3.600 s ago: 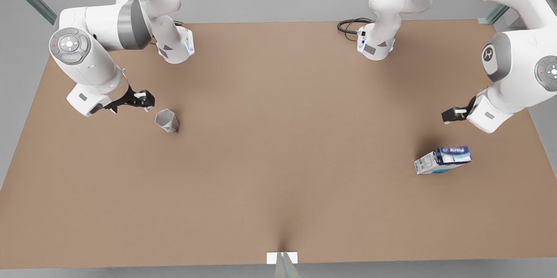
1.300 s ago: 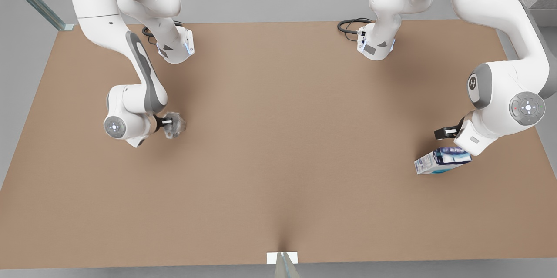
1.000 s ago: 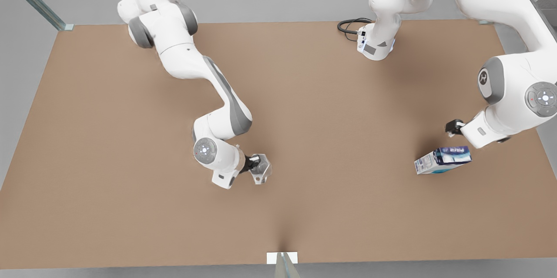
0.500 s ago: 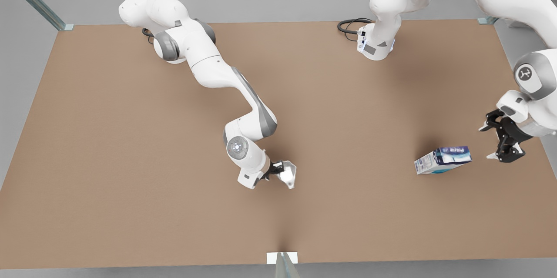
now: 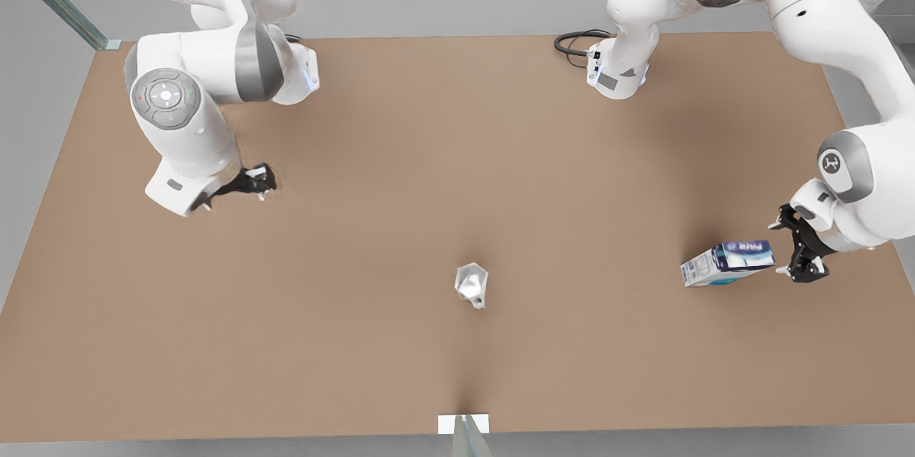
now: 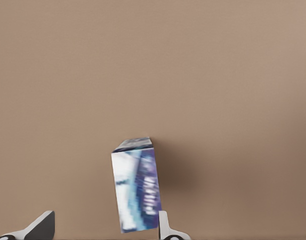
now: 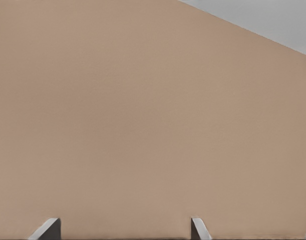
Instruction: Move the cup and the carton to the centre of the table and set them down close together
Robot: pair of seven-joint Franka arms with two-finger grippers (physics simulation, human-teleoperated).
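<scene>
The pale faceted cup (image 5: 470, 284) rests on the tan table (image 5: 457, 156) near its centre, with no gripper touching it. The white and dark blue carton (image 5: 728, 263) lies at the front view's right. My left gripper (image 5: 786, 249) is open at the carton's end on the front view's right. In the left wrist view the carton (image 6: 137, 187) reaches in between the fingertips (image 6: 165, 229), close to one of them, and my left gripper (image 6: 104, 228) is not closed on it. My right gripper (image 5: 261, 182) hangs open over bare table at the front view's left, with nothing between its fingers (image 7: 124, 229).
Both arm bases (image 5: 616, 74) stand at the table's far edge, with a black cable (image 5: 572, 42) beside one. A small white bracket (image 5: 463, 423) sits at the middle of the near edge. Bare tabletop lies between cup and carton.
My right gripper has let go of the cup near the centre and pulled back to the front view's left. My left gripper has come down to the carton's end.
</scene>
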